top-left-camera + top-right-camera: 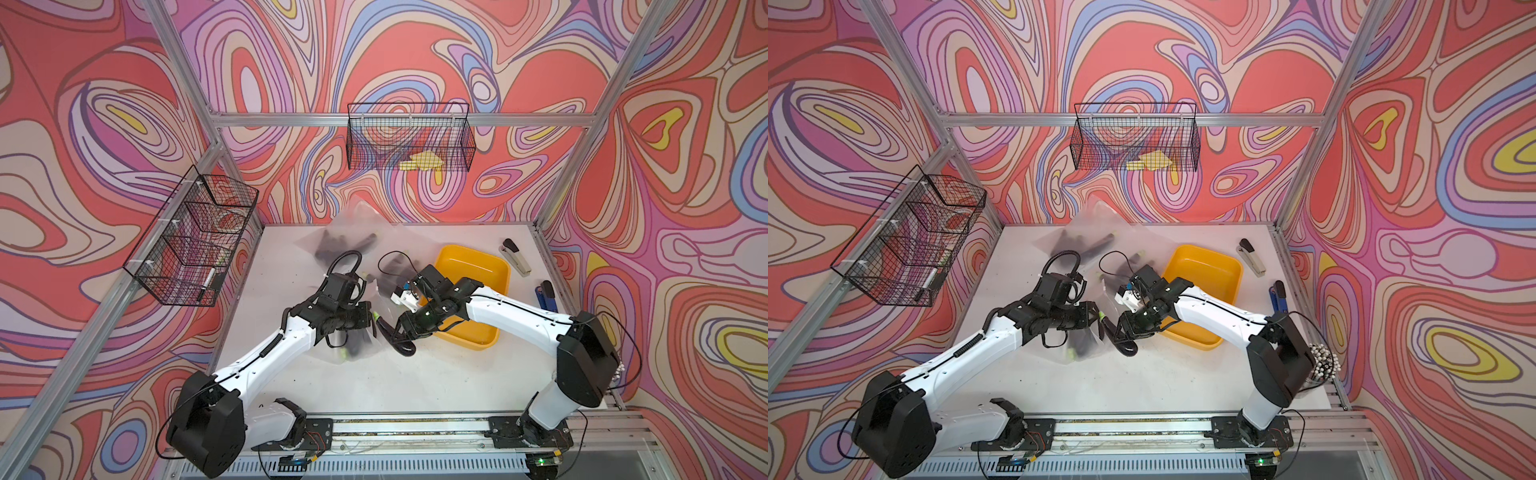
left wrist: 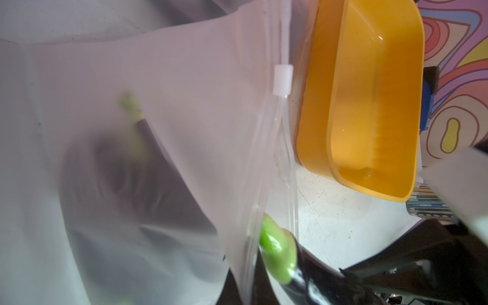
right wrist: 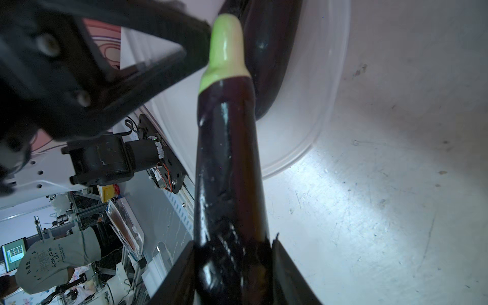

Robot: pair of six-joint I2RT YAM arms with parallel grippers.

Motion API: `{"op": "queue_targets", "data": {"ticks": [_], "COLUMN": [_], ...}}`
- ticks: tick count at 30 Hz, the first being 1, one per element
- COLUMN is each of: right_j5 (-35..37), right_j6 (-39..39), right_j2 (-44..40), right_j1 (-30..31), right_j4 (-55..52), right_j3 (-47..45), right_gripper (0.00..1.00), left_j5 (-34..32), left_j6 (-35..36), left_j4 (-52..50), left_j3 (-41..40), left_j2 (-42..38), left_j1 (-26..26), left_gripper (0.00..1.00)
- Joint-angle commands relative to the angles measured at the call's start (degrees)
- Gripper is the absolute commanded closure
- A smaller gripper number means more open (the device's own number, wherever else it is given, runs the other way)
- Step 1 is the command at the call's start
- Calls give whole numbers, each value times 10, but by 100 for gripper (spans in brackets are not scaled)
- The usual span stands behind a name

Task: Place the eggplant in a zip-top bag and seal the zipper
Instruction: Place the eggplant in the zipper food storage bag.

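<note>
Because the mouth needs to gape for loading, the left gripper (image 1: 369,318) is pinched shut on the rim of the zip-top bag (image 2: 184,105), holding it lifted. The right gripper (image 3: 232,264) is clamped around the eggplant (image 3: 227,158). Its green stem end points ahead of the fingers, right at the bag's mouth, beside the unsealed zipper's slider (image 2: 283,79).

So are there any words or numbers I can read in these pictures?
Nothing reads clearly.
On the grey shirt: printed letters, too blurred.
On the black motor plate: white lettering, too small.
On the eggplant, zip-top bag and yellow tub: no writing.
</note>
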Motion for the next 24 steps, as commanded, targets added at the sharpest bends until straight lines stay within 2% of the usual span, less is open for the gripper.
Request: {"op": "queue_targets", "data": {"ticks": [1,8,11,16,18,22,24], "right_j5": [-2,-19,-3,28,51,77,91], "right_j6": [18,72,90,169,178,183,187], "right_j2": [32,104,136,143,142,133,117], "right_j1": [0,-6,-7,-6,1,22,27], "right_j4": [-21,-49,-74,-24,-20,-20,-12], "right_j3": [34,116,159,167,174,182,176], "right_gripper": [56,55,55,55,52,44,35], "left_j5": [4,-5,19,32,34,84,89], "left_j6": [18,45,25,-23,-55,-136,-138], "left_j4": [-3,-17,11,40,51,125,125], "left_j3": [5,-10,-31,-52,-55,-77,-73], "left_j2": [-19,-29,-48,-54,-54,-68,-70], "left_j1": [-7,-44,-44,-44,-33,14,28], "left_gripper": [100,100,100,100,100,100,100]}}
